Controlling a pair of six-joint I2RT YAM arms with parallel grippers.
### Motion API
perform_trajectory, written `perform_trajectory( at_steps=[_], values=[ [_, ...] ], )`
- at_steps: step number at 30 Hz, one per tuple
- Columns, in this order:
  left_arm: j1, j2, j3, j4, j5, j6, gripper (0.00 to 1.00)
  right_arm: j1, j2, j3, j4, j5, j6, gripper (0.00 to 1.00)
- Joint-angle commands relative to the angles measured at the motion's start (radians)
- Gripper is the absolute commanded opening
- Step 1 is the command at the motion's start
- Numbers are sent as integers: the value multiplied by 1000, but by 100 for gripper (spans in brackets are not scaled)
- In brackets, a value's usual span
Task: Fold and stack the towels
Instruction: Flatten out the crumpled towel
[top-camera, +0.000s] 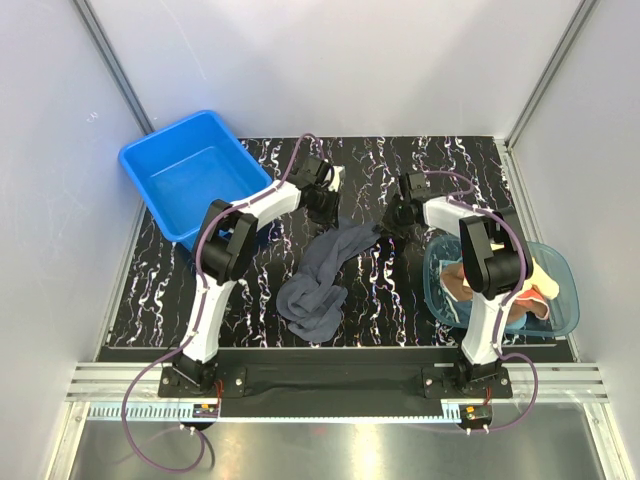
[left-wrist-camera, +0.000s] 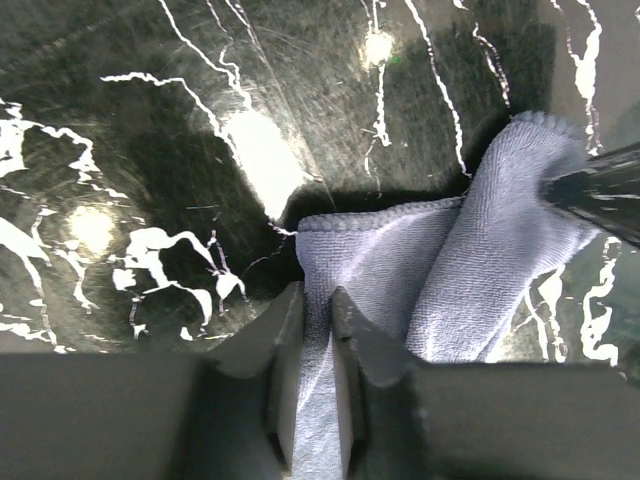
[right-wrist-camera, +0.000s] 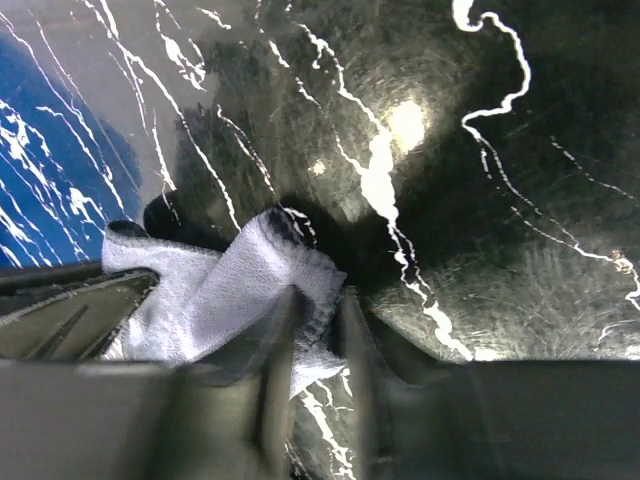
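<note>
Marbled table (top-camera: 400, 295), arms (top-camera: 262, 203) (top-camera: 450, 213) outstretched, jaws pinching towel (top-camera: 325, 270)

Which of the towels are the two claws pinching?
The grey towel, out on the table; the left gripper and right gripper each pinch its edge. The others sit in the bowl.

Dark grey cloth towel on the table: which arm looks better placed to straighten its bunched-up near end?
Probably the left: the dark grey cloth towel is heaped nearer that arm. Yet the left gripper and right gripper both pinch the far edge, so it would have to let go first.
</note>
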Motion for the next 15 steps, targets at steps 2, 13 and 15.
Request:
perform_trajectory(
  at_steps=[2, 13, 15],
  values=[
    [4, 11, -3, 61, 76, -18, 0, 5, -6, -24, 70, 46, 58, 21],
    [72, -234, 78, -9, -49, -56, 0, -11, -166, 249, -167, 268, -279, 0],
    [86, -285, 78, -12, -73, -51, 0, -13, -205, 300, -210, 284, -351, 0]
  ],
)
